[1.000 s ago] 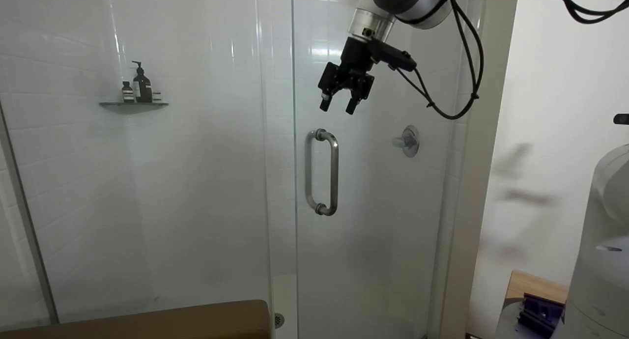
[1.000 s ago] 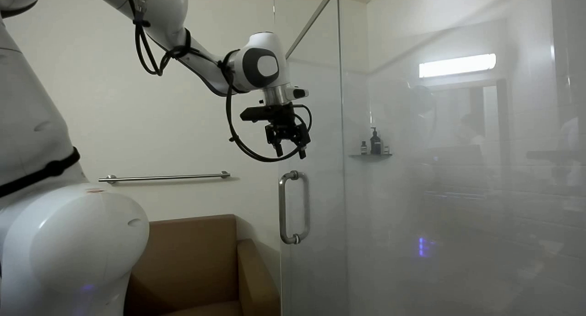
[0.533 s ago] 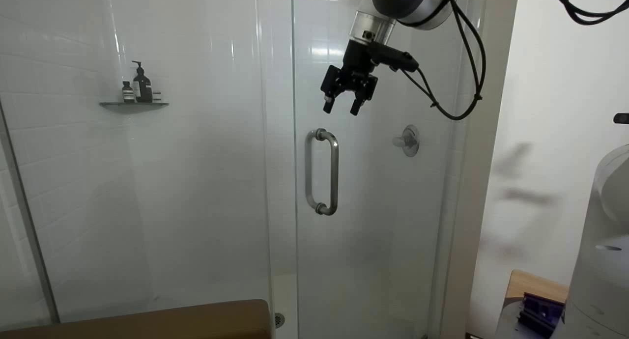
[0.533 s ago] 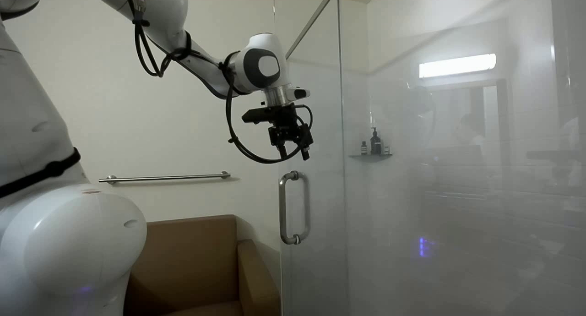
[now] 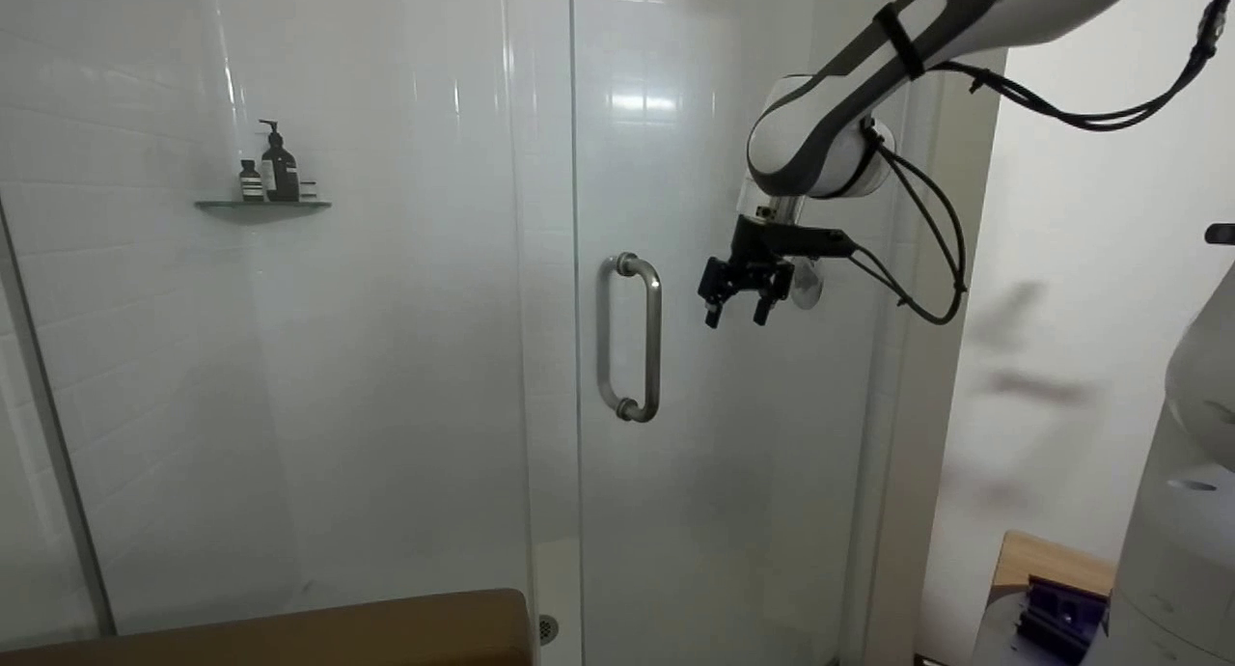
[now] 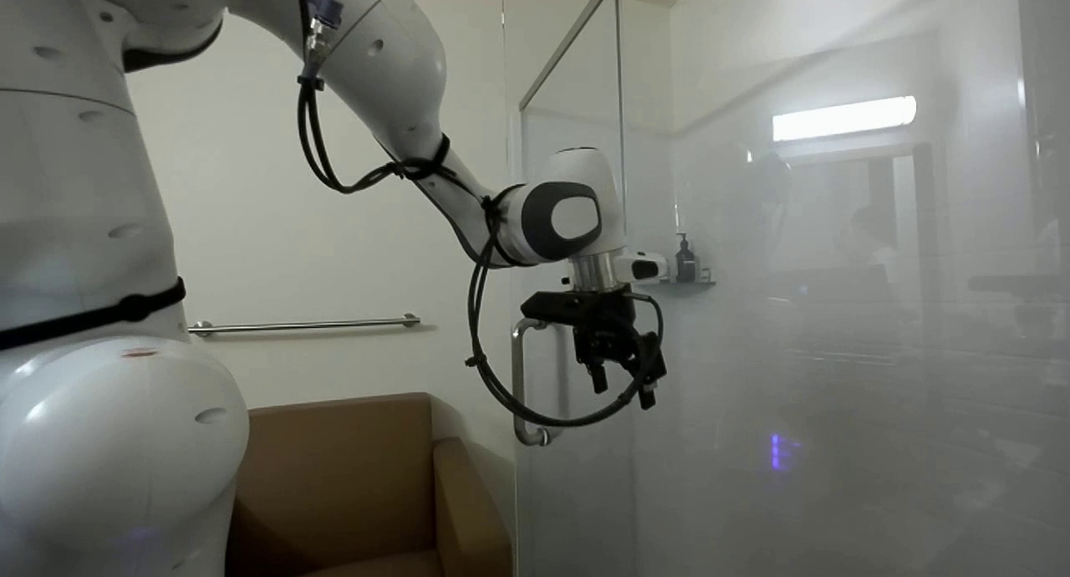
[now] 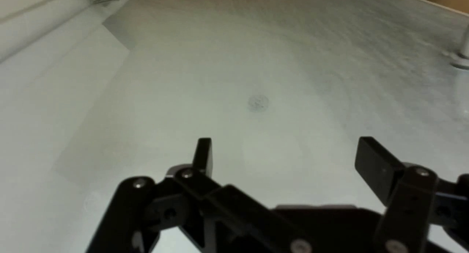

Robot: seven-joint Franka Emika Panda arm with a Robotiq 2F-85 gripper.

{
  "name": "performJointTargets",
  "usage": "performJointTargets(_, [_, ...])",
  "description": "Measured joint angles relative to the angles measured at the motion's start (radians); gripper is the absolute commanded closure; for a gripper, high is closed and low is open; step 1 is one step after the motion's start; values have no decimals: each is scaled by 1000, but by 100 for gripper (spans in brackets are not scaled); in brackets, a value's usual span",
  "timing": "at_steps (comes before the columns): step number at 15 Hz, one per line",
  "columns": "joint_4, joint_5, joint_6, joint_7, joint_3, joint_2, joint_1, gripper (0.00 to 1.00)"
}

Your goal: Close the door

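The tall, clear, chrome-handled glass door (image 5: 724,415) is shared by both exterior views; the wrist view is aimed downward.

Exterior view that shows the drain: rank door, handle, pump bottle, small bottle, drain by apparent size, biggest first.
1) door
2) handle
3) pump bottle
Last, unranked: small bottle and drain. They look too close in size to order, but both look smaller than the pump bottle.
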Motion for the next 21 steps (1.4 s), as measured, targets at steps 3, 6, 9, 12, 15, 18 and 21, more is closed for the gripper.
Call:
performJointTargets(3, [10, 1, 66, 0, -25, 75, -3, 0])
performJointTargets(6, [29, 3, 118, 0, -29, 126, -3, 0])
performJointTargets(9, [49, 3, 153, 2, -32, 162, -3, 0])
performJointTargets(12, [66, 3, 177, 10, -37, 188, -6, 0])
performJointTargets(15, [71, 1, 208, 36, -38, 203, -10, 0])
performJointTargets(18, [107, -23, 217, 61, -38, 233, -13, 0])
performJointTargets(21, [173, -39, 218, 104, -38, 290, -12, 0])
